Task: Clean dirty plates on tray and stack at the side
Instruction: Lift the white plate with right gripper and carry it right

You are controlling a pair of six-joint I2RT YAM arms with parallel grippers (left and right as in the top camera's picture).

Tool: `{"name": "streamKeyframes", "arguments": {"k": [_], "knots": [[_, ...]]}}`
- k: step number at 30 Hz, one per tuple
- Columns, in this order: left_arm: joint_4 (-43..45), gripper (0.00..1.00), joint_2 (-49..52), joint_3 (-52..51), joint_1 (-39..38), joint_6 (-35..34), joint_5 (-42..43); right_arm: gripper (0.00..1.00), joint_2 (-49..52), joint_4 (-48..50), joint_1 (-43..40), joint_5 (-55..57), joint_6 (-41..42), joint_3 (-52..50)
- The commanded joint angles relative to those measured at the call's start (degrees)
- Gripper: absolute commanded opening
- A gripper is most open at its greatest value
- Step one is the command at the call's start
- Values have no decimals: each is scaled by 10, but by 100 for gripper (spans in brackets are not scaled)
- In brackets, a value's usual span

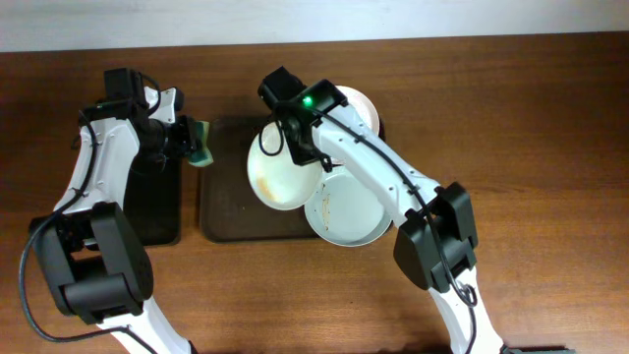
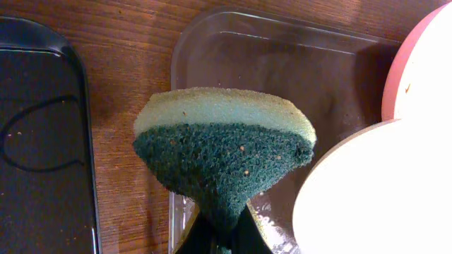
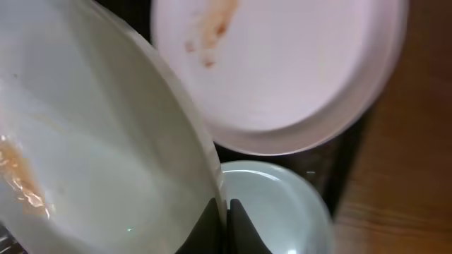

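The brown tray (image 1: 224,211) lies mid-table with three white plates over it. My right gripper (image 3: 226,220) is shut on the rim of one plate (image 3: 92,134), which is tilted up and has an orange-brown smear; overhead this plate (image 1: 278,182) leans over the tray's middle. A second plate (image 3: 282,63) with brown smudges lies at the tray's far right corner. A faintly bluish plate (image 1: 344,208) lies at the near right. My left gripper (image 2: 224,238) is shut on a green-and-yellow sponge (image 2: 222,141), just left of the tilted plate (image 2: 381,197) and apart from it.
A narrower black tray (image 1: 162,211) lies left of the brown one, under my left arm. Bare wooden table (image 1: 531,128) stretches to the right of the tray. My right arm (image 1: 393,187) crosses over the bluish plate.
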Motion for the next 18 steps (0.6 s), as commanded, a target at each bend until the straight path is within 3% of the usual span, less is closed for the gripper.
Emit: {"name": "streamKeyframes", "arguments": {"k": [1, 5, 11, 18], "knots": [[1, 1, -1, 11, 1, -5, 14, 4, -18, -5, 42, 164, 47, 14], [1, 1, -1, 11, 1, -5, 14, 4, -18, -5, 110, 343, 74, 14], [-2, 1, -1, 11, 1, -5, 0, 4, -18, -7, 171, 504, 99, 14], [-3, 1, -1, 11, 1, -6, 0, 4, -18, -9, 183, 552, 111, 14]]}}
